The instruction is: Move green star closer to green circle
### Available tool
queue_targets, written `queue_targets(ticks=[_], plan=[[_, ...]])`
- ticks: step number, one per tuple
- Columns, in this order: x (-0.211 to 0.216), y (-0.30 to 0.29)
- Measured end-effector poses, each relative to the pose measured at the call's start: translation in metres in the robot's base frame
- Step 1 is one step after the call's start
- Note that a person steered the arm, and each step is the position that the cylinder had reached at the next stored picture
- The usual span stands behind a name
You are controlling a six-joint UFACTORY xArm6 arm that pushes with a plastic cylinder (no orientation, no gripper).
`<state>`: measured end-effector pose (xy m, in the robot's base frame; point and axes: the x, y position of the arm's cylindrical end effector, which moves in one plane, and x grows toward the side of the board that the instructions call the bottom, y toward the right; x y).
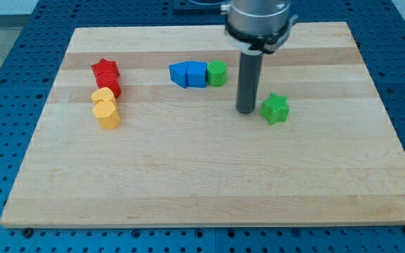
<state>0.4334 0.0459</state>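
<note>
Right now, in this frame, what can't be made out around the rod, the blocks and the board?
- The arm above the rod: cut off by the view's top edge.
- The lower red block and lower yellow block: shapes unclear, each crowded by its neighbour.
- The blue blocks beside the green circle: exact shapes unclear.
</note>
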Motion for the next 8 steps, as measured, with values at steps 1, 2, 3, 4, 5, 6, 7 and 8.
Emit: queue_targets(ticks=[1,2,3,4,5,6,7,8], plan=[[0.004,-0.012],[0.004,-0.013],[0.037,-0.029],[0.061,-0.012],[0.048,0.007],[0.003,0.007],[-0.008,0.001],[0.039,0.001]])
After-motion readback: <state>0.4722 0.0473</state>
